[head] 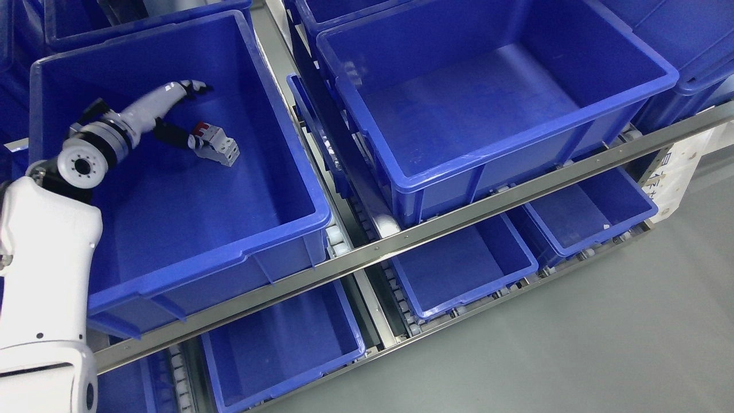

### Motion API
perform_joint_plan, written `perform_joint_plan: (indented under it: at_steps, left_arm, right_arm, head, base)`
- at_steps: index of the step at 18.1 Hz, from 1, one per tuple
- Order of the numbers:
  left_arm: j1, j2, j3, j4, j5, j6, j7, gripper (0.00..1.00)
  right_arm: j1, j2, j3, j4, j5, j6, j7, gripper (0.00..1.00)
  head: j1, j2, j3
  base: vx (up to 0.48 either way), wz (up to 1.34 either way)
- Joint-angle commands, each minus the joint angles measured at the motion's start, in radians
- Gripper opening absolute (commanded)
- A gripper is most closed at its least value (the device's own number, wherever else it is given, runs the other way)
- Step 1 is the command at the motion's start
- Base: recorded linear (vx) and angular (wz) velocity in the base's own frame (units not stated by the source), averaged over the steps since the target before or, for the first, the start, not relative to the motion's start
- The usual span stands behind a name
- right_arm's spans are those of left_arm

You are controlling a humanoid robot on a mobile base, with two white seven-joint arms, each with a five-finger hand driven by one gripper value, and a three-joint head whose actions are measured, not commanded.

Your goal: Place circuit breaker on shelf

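Left hand [172, 115] of mine reaches inside the blue bin [172, 252], dark fingers [172, 135] spread open, the breaker [217, 144] lying well clear of every wall on open floor, its long axis running toward the lower right.

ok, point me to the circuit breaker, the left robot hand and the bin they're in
circuit breaker [218, 145]: head view, on its white body.
left robot hand [166, 123]: head view, between white upper finger and dark lower finger.
blue bin [229, 252]: head view, on its front rim.
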Motion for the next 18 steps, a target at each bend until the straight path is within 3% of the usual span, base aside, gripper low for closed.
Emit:
perform_joint_plan:
  at_steps: [1, 3, 5, 7, 11, 15, 18]
  left_arm:
    - [-0.068, -0.134, 0.265, -0.013, 0.064, 0.024, 0.196, 0.87]
    - [-0.071, -0.239, 0.398, -0.018, 0.236, 0.081, 0.236, 0.88]
    - [-0.071, -0.281, 0.452, -0.057, 0.371, 0.158, 0.261, 0.96]
    - [-0.051, -0.324, 0.46, -0.129, 0.413, 0.193, 0.322, 0.99]
    - [0.04, -0.331, 0.454, -0.388, 0.419, 0.262, 0.327, 0.99]
    - [0.219, -0.331, 0.43, -0.651, 0.482, 0.276, 0.275, 1.0]
    - [0.299, -0.331, 0.428, -0.765, 0.485, 0.276, 0.252, 1.0]
  right_arm:
    - [0.0, -0.017, 0.0, 0.0, 0.0, -0.001, 0.0, 1.0]
    - [0.0, -0.017, 0.0, 0.0, 0.0, -0.001, 0.0, 1.0]
    - [0.0, -0.017, 0.0, 0.0, 0.0, -0.001, 0.0, 1.0]
    - [0.0, -0.017, 0.0, 0.0, 0.0, -0.001, 0.0, 1.0]
    - [0.0, -0.017, 0.0, 0.0, 0.0, -0.001, 0.0, 1.0]
    - [0.0, -0.017, 0.0, 0.0, 0.0, -0.001, 0.0, 1.0]
    - [0.0, -0.017, 0.0, 0.0, 0.0, -0.001, 0.0, 1.0]
  head:
    - [0.0, 0.0, 0.0]
    - [0.0, 0.0, 0.0]
    - [0.0, 0.0, 0.0]
    - [0.0, 0.0, 0.0]
    - [0.0, 0.0, 0.0]
    - [0.0, 0.0, 0.0]
    - [0.0, 0.0, 0.0]
  base:
    - [-0.01, 0.01]
    - [0.0, 0.0]
    - [0.016, 0.0]
    - [0.0, 0.0]
    - [-0.021, -0.01]
    - [-0.059, -0.01]
    - [-0.104, -0.05]
